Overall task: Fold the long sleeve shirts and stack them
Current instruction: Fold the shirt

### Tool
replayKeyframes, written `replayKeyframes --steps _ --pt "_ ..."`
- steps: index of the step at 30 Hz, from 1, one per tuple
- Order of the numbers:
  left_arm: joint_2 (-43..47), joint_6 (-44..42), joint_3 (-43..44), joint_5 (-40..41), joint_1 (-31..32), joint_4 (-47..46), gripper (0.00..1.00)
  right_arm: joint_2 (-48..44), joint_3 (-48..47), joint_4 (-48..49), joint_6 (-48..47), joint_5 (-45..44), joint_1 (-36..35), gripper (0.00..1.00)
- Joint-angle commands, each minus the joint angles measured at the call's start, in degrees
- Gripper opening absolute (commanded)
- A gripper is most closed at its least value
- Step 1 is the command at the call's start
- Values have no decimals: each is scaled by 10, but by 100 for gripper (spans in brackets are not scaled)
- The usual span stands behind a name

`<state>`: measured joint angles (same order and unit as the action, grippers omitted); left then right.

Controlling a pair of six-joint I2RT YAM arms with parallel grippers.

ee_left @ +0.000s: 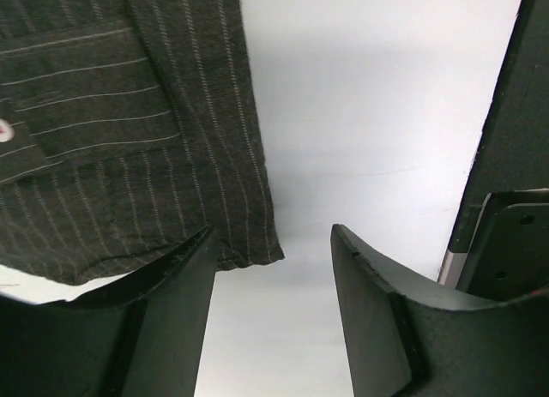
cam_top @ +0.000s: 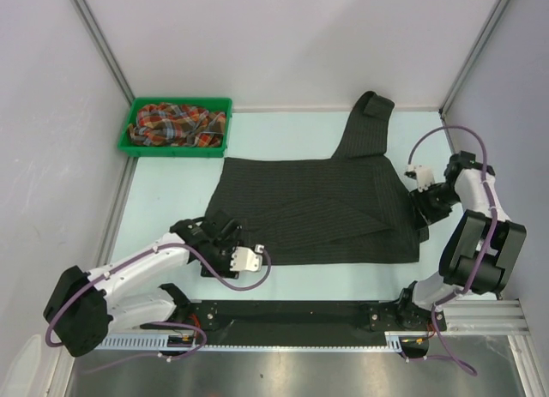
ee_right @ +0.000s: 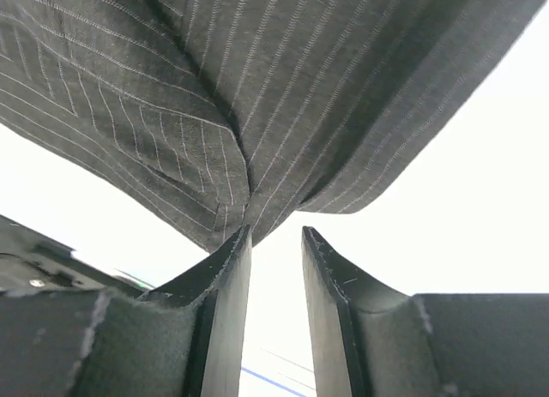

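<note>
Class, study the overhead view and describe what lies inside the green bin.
A crumpled red, orange and green plaid shirt fills the green bin. It covers the bin's floor, so anything beneath it cannot be seen.

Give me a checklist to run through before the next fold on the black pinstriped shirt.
1. Left gripper free of cloth: ok. Jaws open, hem corner beneath the gap, not pinched.
2. Right gripper free of cloth: ok. Jaws narrowly apart, fabric just beyond the tips.
3. Black shirt fully folded: not ok. One sleeve sticks out at the far side.
4. Plaid shirt laid out: not ok. It sits bunched in the green bin.
5. Lower layers smooth: cannot tell, hidden.
</note>
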<state>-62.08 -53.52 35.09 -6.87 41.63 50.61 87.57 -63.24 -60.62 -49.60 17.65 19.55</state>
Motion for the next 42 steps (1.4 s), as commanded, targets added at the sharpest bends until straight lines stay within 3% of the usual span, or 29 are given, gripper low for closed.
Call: replayKeyframes --steps 1,5,6,7,12,21,27,42 --pt "28 21 52 -38 -25 1 63 32 -56 -56 20 84 40 36" --pt "-24 31 165 -134 -118 -3 74 74 -143 -25 91 177 39 38" --pt "-43 30 190 -153 -138 1 89 83 -160 -12 131 191 36 39" --pt "-61 32 217 -168 -173 2 92 94 -192 25 152 206 27 39" --pt "-209 79 389 -244 -242 -16 98 170 -236 181 269 214 -13 40" --pt "-345 175 498 -203 -280 -158 98 358 -362 326 433 230 -57 45" --pt "-422 167 565 -195 -297 -140 94 402 -383 388 465 210 -83 48" --pt "-534 147 654 -157 -310 -145 93 444 -407 426 492 183 -89 52"
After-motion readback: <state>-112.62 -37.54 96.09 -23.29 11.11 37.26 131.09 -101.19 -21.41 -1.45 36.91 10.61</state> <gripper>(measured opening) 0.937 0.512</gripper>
